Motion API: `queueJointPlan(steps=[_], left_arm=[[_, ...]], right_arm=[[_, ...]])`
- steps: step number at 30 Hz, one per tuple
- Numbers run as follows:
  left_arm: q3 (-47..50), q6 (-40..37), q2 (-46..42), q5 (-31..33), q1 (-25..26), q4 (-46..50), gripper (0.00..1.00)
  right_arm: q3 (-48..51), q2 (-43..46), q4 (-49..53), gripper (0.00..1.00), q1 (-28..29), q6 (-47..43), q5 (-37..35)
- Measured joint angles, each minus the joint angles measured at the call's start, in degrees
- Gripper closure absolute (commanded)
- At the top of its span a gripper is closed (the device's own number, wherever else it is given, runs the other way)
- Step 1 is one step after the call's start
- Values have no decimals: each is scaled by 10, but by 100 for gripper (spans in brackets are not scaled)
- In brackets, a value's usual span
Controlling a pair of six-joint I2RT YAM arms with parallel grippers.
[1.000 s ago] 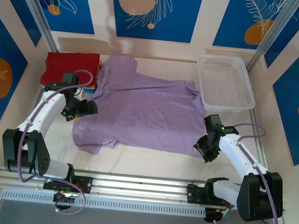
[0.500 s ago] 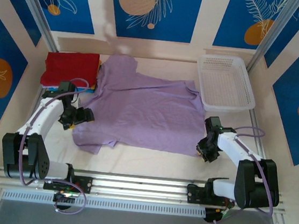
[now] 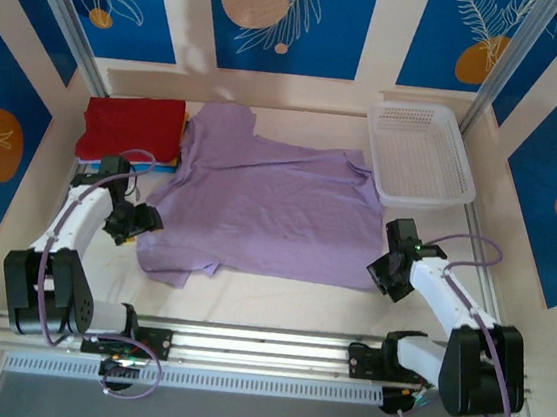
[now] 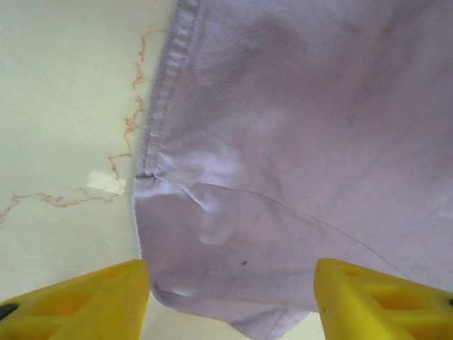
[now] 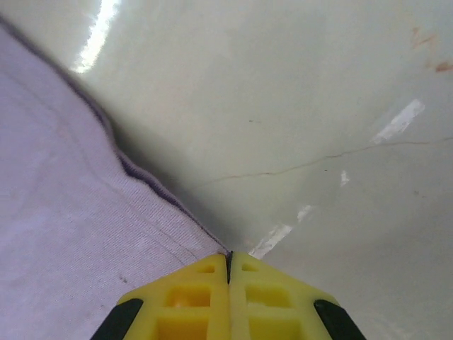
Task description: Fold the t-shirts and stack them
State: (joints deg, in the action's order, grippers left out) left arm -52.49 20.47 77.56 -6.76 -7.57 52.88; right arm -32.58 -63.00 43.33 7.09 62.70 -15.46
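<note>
Lavender tee: flat, unfolded. Left gripper: agape astride a corner. Right gripper: pinching the hem. Folded stack: beyond the Left gripper.

I am reading no lettering, numbers, brand marks or signs anywhere in these views; nothing legible is showing on any surface I am watching.
</note>
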Motion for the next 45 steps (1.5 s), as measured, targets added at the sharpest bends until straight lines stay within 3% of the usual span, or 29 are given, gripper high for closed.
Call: queueJointPlan(steps=[4, 9, 16, 21, 22, 28, 45], left_arm=[[9, -1, 45, 21, -6, -13, 54], [14, -7, 103, 52, -18, -21, 57], [28, -10, 131, 44, -19, -58, 71], [28, -11, 139, 11, -19, -69, 99], [28, -9, 138, 8, -19, -69, 100], [32, -10, 110, -7, -19, -63, 100], [33, 52, -162, 2, 1, 90, 100]], right_arm=[[3, 32, 10, 100, -2, 0, -1], [3, 33, 17, 100, -6, -2, -2], [3, 33, 21, 100, -10, -2, -2], [3, 45, 27, 100, -13, -3, 0], [3, 50, 28, 100, -14, -3, 0], [3, 81, 56, 100, -18, 5, -11], [1, 173, 123, 100, -18, 9, -19]])
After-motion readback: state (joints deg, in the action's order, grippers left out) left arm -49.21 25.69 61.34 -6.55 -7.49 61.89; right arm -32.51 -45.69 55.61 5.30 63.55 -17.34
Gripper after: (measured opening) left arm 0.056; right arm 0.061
